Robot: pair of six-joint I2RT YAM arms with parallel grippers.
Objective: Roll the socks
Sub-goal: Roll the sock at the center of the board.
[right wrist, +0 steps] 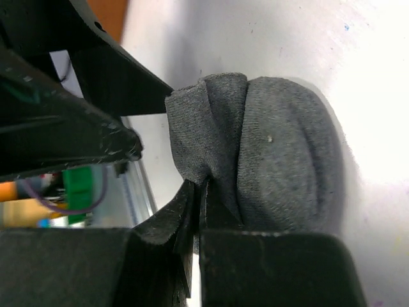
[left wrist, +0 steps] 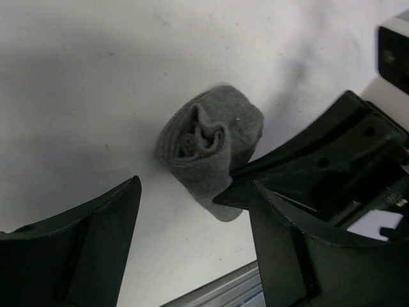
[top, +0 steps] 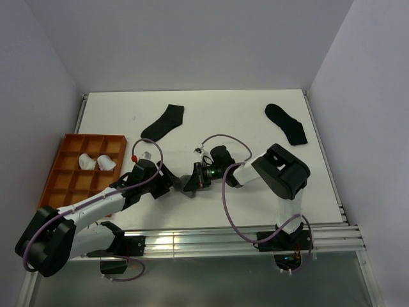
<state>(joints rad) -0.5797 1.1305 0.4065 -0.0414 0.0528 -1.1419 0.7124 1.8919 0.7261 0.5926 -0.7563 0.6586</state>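
Socks sit at three different stages on this table (top: 255,192). Just behind the left arm, the orange tray (top: 94,136) holds two white bundles, one (top: 87,162) beside the other (top: 107,163) in neighbouring compartments. Those look finished and put away.

Beyond the left arm lies a dark sock (top: 163,123), flat and untouched. The left gripper (left wrist: 195,188) has its fingers spread apart and holds nothing. The grey sock (left wrist: 208,144) sits just ahead of its open fingers, wound into a tight coil with the spiral end facing that wrist camera. A loose flap of cloth trails off the near side.

Directly across from it, the right gripper (right wrist: 198,192) is pressed together on a fold at the edge of that grey roll, pinning it to the table. The bulk of the bundle bulges just past its fingertips. The two grippers are close to each other, with the roll between them.

Farther right, beyond the right arm, a second dark sock (top: 286,123) lies flat, well apart from everything.

My reading is that two rolls are done and a third is formed but not yet tucked or moved to the tray. The two flat socks have not been started, so the job looks roughly half finished.
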